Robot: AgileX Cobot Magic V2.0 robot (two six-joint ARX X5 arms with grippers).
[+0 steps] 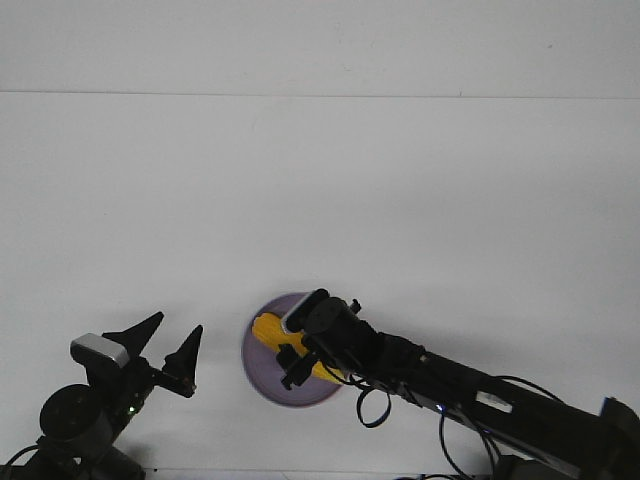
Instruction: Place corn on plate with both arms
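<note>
Bare white table (pixel 320 200) (faint seam)

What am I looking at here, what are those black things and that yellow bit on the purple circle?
This is one picture from a camera looking forward over a white table, the way the robot faces. The black things are the robot's two arms. The left pincer sits near the bottom left with its fingers spread open, holding nothing. The right arm reaches in from the bottom right, and its pincer is over a round purple plate. The yellow bit is a corn cob lying on that plate, partly hidden by the pincer. Whether the right pincer is gripping the corn cannot be told from here.
</note>
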